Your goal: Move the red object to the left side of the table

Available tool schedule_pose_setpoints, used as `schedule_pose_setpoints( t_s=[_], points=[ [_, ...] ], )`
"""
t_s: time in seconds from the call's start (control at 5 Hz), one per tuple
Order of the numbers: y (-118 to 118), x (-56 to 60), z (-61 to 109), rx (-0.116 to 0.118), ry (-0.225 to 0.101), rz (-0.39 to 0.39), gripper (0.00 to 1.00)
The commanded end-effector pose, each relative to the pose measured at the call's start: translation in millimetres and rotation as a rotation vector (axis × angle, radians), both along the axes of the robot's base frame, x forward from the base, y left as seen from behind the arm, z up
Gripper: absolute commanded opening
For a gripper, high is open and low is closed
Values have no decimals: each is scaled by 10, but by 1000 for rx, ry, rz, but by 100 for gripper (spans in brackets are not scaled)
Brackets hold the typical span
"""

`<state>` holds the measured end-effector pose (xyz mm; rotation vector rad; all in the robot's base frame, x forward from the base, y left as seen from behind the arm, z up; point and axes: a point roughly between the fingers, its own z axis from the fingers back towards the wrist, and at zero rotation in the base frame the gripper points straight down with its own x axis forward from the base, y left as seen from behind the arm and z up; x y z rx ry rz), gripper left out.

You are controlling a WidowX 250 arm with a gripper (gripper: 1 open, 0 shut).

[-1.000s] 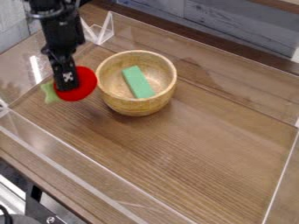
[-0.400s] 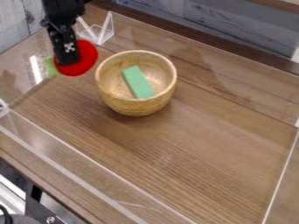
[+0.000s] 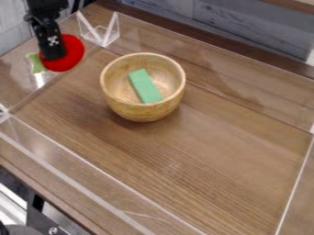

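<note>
The red object (image 3: 68, 53) is a small round red toy fruit with a green leafy bit at its lower left. It hangs at the far left of the table (image 3: 185, 156), near the back corner. My gripper (image 3: 51, 46) points straight down and is shut on it, its black fingers covering part of the fruit's left side. The fruit sits left of the wooden bowl and apart from it.
A round wooden bowl (image 3: 142, 87) with a flat green block (image 3: 146, 86) inside stands right of the gripper. Low clear acrylic walls (image 3: 25, 128) border the tabletop, with a clear stand (image 3: 101, 30) at the back left.
The gripper has carried the red fruit away from the bowl, up and toward the back left corner. The bowl and green block have not moved.
</note>
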<state>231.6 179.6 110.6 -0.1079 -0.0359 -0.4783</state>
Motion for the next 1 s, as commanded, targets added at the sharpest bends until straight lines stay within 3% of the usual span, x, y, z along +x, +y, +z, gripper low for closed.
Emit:
schedule_pose_setpoints(
  t_s=[0.0,0.4,0.6,0.8],
  points=[
    [29,36,90,27,-40,-58,100],
    [-57,85,-90,9,-33,-130,100],
    [-76,26,-303,2,-29,-121,100],
    [-79,-33,-494,-5,-23,-107,0]
  ],
)
